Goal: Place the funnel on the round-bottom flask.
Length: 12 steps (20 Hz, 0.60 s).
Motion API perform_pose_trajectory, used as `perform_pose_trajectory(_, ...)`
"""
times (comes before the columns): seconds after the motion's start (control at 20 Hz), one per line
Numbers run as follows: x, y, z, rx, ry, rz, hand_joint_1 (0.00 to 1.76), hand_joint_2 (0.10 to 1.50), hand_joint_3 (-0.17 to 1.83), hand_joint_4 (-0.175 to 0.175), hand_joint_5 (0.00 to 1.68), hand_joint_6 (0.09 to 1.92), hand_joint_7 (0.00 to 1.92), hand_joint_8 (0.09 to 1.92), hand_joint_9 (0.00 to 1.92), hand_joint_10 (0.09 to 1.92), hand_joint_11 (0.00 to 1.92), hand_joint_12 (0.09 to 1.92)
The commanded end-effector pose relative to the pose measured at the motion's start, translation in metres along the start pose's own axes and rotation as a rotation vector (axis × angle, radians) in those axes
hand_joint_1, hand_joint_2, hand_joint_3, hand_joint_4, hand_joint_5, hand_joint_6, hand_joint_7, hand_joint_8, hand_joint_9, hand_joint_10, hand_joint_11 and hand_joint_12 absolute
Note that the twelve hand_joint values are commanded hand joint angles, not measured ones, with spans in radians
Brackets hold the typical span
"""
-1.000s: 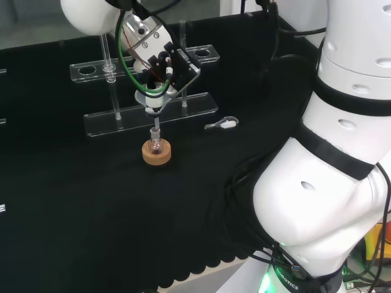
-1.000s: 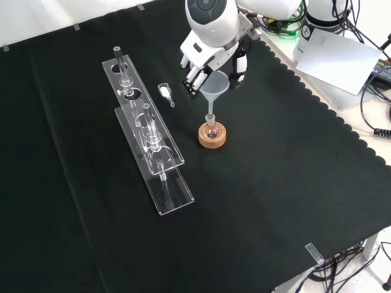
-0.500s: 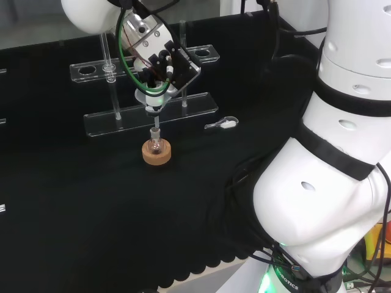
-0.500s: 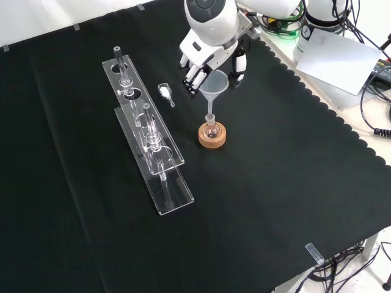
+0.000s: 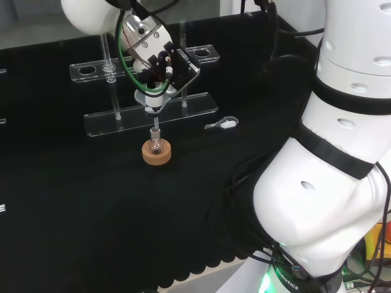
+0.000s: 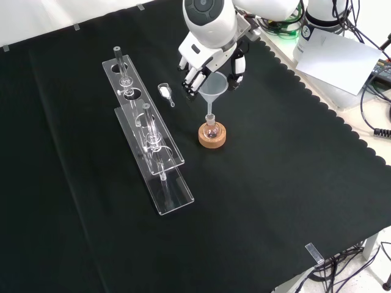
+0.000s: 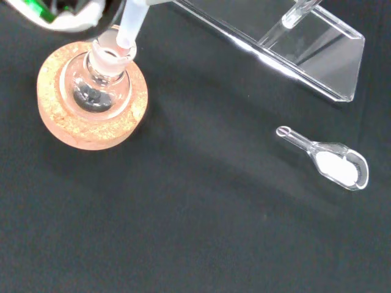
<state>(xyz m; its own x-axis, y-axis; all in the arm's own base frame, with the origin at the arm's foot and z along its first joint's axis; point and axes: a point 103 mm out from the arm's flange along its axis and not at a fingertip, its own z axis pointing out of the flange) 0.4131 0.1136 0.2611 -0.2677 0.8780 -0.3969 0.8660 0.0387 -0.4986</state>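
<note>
A small round-bottom flask [image 6: 211,129] stands in a cork ring [image 6: 212,138] near the middle of the cloth. A clear funnel [image 6: 215,84] sits upright over it, its stem [image 7: 129,23] reaching into the flask's neck [image 7: 109,58]. The hand [image 6: 209,56] hangs over the funnel, fingers [image 6: 190,78] on one side of the cone and the thumb on the other, curled round its rim. In the head view the hand [image 5: 164,66] is just above the funnel [image 5: 153,102], the flask [image 5: 155,145] and the cork ring [image 5: 156,154]. Something dark lies in the flask's bulb.
A clear two-tier rack with test tubes stands left of the flask in the front view, behind it in the head view [image 5: 122,121]. A small clear scoop with white powder [image 6: 165,91] lies near the hand, also [image 7: 337,166]. The cloth's scalloped edge runs along the right.
The hand has barely moved in the front view. The funnel still stands with its stem in the flask's neck.
</note>
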Motion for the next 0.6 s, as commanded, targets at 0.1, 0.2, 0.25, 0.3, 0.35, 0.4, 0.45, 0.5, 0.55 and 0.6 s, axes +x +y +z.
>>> perform_pose_trajectory(0.1, 0.0042, 0.0039, 0.0002, 0.010, -0.011, -0.001, 0.93, 0.74, 0.71, 0.067, 0.83, 0.79, 0.82, 0.62, 1.19, 0.30, 0.85, 1.08)
perform_pose_trajectory(0.2, 0.0017, 0.0034, 0.0014, 0.005, 0.000, -0.006, 0.93, 0.74, 0.71, 0.067, 0.83, 0.79, 0.82, 0.62, 1.19, 0.30, 0.85, 1.08)
perform_pose_trajectory(0.25, 0.0016, 0.0035, 0.0016, 0.004, 0.001, -0.006, 0.93, 0.74, 0.71, 0.067, 0.83, 0.79, 0.82, 0.62, 1.19, 0.30, 0.85, 1.08)
perform_pose_trajectory(0.3, 0.0022, 0.0037, 0.0017, 0.005, -0.002, -0.006, 0.93, 0.74, 0.71, 0.067, 0.83, 0.79, 0.82, 0.62, 1.19, 0.30, 0.85, 1.08)
perform_pose_trajectory(0.35, 0.0033, 0.0039, 0.0015, 0.006, -0.004, -0.005, 0.93, 0.74, 0.71, 0.067, 0.83, 0.79, 0.82, 0.62, 1.19, 0.30, 0.85, 1.08)
perform_pose_trajectory(0.4, 0.0051, 0.0045, 0.0013, 0.010, -0.009, -0.002, 0.93, 0.74, 0.71, 0.067, 0.83, 0.79, 0.82, 0.62, 1.19, 0.30, 0.85, 1.08)
perform_pose_trajectory(0.45, 0.0073, 0.0055, 0.0011, 0.013, -0.012, 0.000, 0.93, 0.74, 0.71, 0.067, 0.83, 0.79, 0.82, 0.62, 1.19, 0.30, 0.85, 1.08)
perform_pose_trajectory(0.5, 0.0093, 0.0065, 0.0010, 0.016, -0.015, 0.000, 0.93, 0.74, 0.71, 0.067, 0.83, 0.79, 0.82, 0.62, 1.19, 0.30, 0.85, 1.08)
perform_pose_trajectory(0.55, 0.0103, 0.0075, 0.0015, 0.018, -0.014, 0.000, 0.93, 0.74, 0.71, 0.067, 0.83, 0.79, 0.82, 0.62, 1.19, 0.30, 0.85, 1.08)
perform_pose_trajectory(0.6, 0.0070, 0.0069, 0.0027, 0.016, -0.005, -0.004, 0.93, 0.74, 0.71, 0.067, 0.83, 0.79, 0.82, 0.62, 1.19, 0.30, 0.85, 1.08)
